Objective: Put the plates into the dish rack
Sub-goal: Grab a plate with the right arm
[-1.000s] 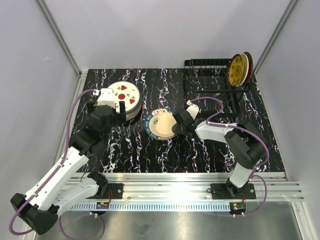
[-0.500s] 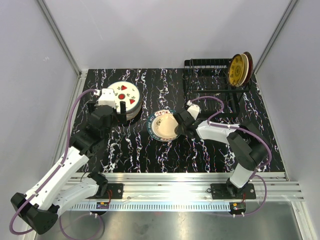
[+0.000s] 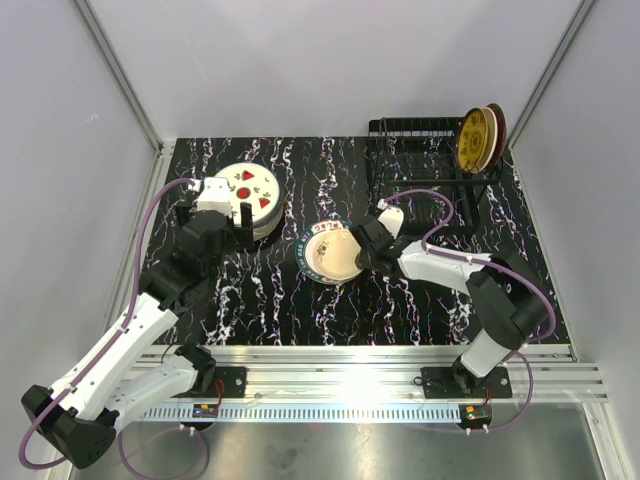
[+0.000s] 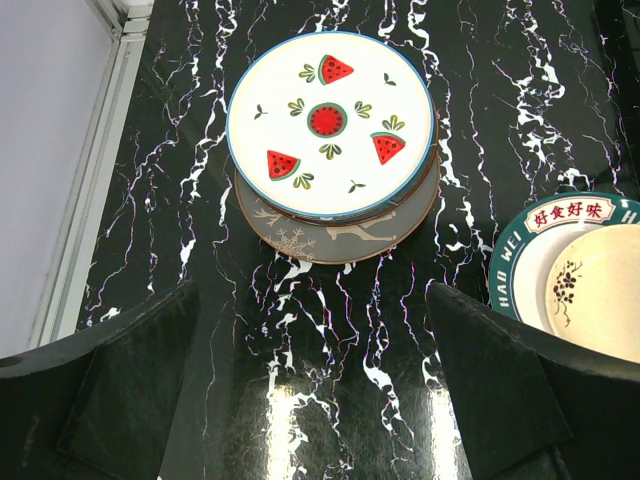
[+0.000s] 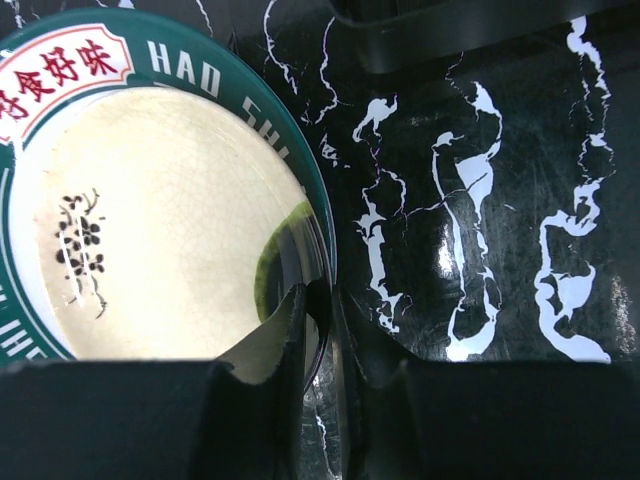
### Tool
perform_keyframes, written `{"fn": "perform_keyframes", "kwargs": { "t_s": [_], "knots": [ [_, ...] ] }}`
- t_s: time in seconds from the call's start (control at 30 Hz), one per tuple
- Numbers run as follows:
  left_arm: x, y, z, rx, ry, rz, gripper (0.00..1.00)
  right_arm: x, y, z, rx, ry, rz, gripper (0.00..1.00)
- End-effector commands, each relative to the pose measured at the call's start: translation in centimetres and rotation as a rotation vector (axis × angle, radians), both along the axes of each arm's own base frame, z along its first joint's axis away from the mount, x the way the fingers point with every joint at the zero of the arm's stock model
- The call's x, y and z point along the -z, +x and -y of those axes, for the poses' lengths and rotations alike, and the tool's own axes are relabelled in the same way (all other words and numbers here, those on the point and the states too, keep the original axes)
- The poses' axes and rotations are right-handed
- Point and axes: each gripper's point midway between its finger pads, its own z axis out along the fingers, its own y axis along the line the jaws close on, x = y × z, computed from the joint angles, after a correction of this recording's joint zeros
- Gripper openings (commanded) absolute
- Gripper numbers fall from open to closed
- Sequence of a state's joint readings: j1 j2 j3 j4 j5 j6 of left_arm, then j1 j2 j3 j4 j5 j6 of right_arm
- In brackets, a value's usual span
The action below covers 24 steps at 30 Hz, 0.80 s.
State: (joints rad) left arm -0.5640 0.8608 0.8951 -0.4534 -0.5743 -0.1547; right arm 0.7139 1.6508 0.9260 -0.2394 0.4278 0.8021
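A cream plate (image 3: 334, 256) with a dark sprig lies on a teal-rimmed plate (image 3: 308, 243) at mid-table. My right gripper (image 3: 358, 252) is shut on the cream plate's right rim (image 5: 300, 215), one finger over the rim and one under it (image 5: 320, 310). The teal-rimmed plate (image 5: 205, 68) carries white lettering. A watermelon plate (image 4: 330, 125) tops a stack at the far left (image 3: 247, 187), over a grey-brown plate (image 4: 340, 235). My left gripper (image 4: 310, 400) hangs open just in front of that stack (image 3: 216, 222), holding nothing. The black dish rack (image 3: 425, 160) stands at the far right.
Three plates, one yellow, one cream-white and one dark red-brown (image 3: 480, 138), stand upright at the rack's right end. Grey walls close the table on three sides, and an aluminium rail (image 3: 380, 360) runs along the near edge.
The right gripper has narrowed onto the cream plate's rim, and that plate has shifted slightly right off the teal-rimmed plate's centre. The left arm has not moved.
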Motion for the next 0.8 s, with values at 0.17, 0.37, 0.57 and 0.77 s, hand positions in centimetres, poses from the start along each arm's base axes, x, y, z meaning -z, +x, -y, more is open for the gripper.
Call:
{"fn": "perform_keyframes", "kwargs": {
  "t_s": [0.17,0.37,0.57,0.77],
  "knots": [
    [-2.0,0.3,0.6,0.015,-0.042,0.056,0.99,-3.2,0.2,1.2,0.022,-0.027,0.081,0.15],
    [-1.9,0.3,0.6,0.015,-0.040,0.052,0.99,-6.1,0.4,0.2,0.007,0.072,0.153,0.13],
    [-1.7,0.4,0.7,0.021,-0.039,0.046,0.99,-9.4,0.4,-0.2,0.000,0.180,0.243,0.08],
    [-1.6,0.5,0.8,0.022,-0.037,0.042,0.99,-11.3,-0.6,0.1,-0.002,0.258,0.297,0.00]
  ]
}}
